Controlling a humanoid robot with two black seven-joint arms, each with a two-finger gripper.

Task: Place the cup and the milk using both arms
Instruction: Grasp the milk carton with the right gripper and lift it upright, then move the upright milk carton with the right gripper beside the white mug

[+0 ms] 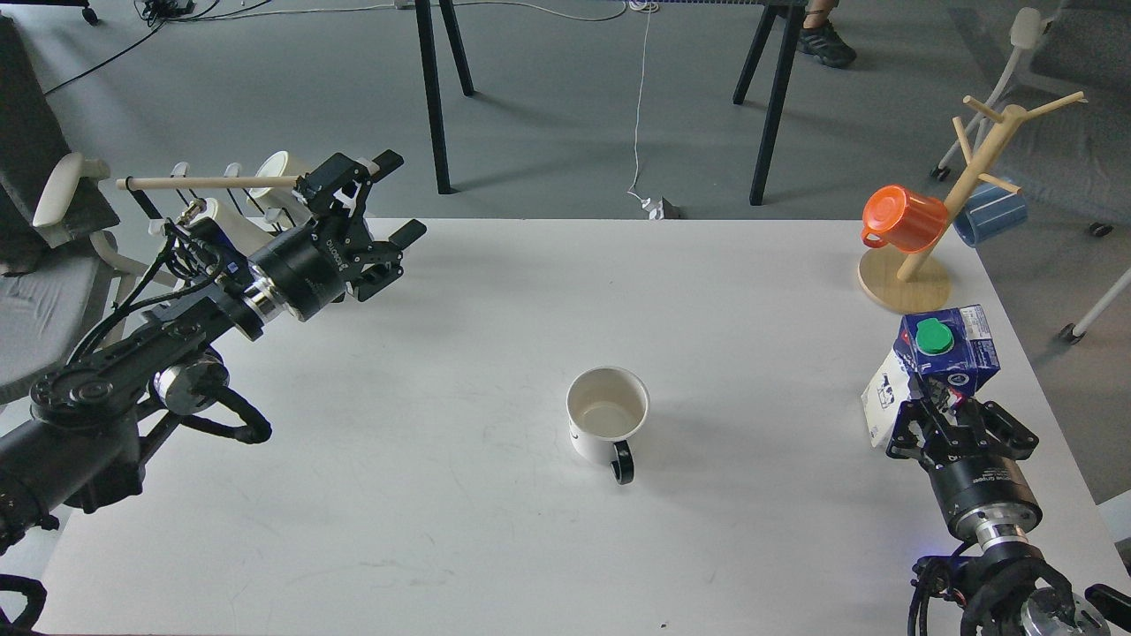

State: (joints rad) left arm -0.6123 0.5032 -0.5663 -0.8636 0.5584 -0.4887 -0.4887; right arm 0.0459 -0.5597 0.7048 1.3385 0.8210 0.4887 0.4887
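Observation:
The cup [606, 422], cream-white with a black handle turned toward me, stands upright and empty near the middle of the white table [495, 548]. The milk [945, 349], a blue-and-white carton with a green cap, is at the table's right side, tilted. My right gripper [942, 405] is shut on the milk's lower part. My left gripper [398, 200] is open and empty, held above the table's far left corner, well apart from the cup.
A wooden mug tree [906, 281] at the far right corner holds an orange cup [903, 217] and a blue cup [991, 214]. A wooden rack with cream mugs [212, 183] stands behind my left gripper. Chairs flank the table.

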